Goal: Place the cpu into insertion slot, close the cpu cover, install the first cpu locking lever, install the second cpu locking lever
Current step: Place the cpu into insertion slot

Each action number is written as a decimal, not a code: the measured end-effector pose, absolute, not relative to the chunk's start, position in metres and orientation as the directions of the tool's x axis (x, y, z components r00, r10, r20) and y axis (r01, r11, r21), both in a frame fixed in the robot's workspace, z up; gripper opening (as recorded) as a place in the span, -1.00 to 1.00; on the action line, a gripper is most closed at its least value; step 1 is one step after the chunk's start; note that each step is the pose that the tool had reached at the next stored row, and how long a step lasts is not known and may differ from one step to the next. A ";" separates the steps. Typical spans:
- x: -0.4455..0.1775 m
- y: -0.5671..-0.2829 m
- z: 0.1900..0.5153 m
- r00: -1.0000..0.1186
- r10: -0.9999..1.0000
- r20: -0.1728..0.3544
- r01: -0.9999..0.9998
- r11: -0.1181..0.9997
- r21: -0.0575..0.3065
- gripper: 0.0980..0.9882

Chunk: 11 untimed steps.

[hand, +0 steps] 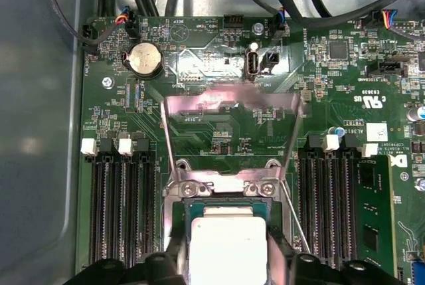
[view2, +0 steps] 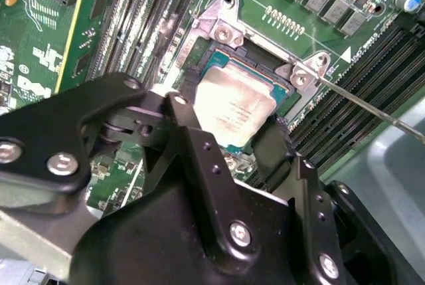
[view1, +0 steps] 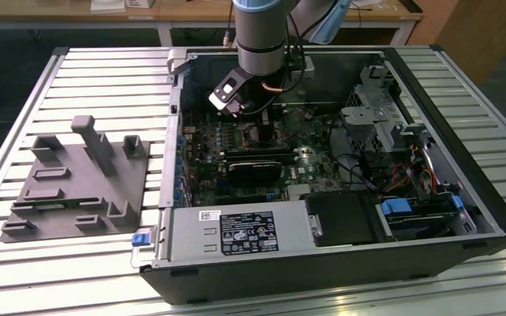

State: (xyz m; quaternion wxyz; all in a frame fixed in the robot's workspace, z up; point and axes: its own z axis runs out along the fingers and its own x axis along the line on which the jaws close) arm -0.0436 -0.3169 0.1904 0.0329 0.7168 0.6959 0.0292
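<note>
The cpu (view2: 234, 102), a flat square chip with a dull silver top, sits between my gripper's (view2: 229, 124) two black fingers (view2: 184, 117), which press on its opposite edges. It is level over the insertion slot (view2: 224, 31), at or just above the seat; contact cannot be told. In the first wrist view the cpu (hand: 228, 242) lies inside the slot's silvery rim (hand: 199, 189), and the cpu cover (hand: 192, 104) stands raised behind it. A thin wire locking lever (view2: 372, 107) sticks out beside the socket, unlatched. In the exterior view my gripper (view1: 251, 117) hangs low inside the open computer case.
Long black memory slots (hand: 123, 205) flank the socket, one holding a green module (hand: 375, 218). A black card (view1: 253, 172), the power supply (view1: 235, 234) and drive bays (view1: 411, 214) fill the case. A grey fixture (view1: 77, 178) lies on the slatted table at the exterior view's left.
</note>
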 end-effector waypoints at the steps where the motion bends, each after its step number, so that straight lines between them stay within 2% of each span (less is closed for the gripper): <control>1: -0.044 -0.317 0.190 0.030 1.000 -0.004 0.996 -0.029 0.088 0.16; 11: -0.044 -0.317 0.194 0.030 1.000 -0.005 0.996 -0.029 0.087 0.16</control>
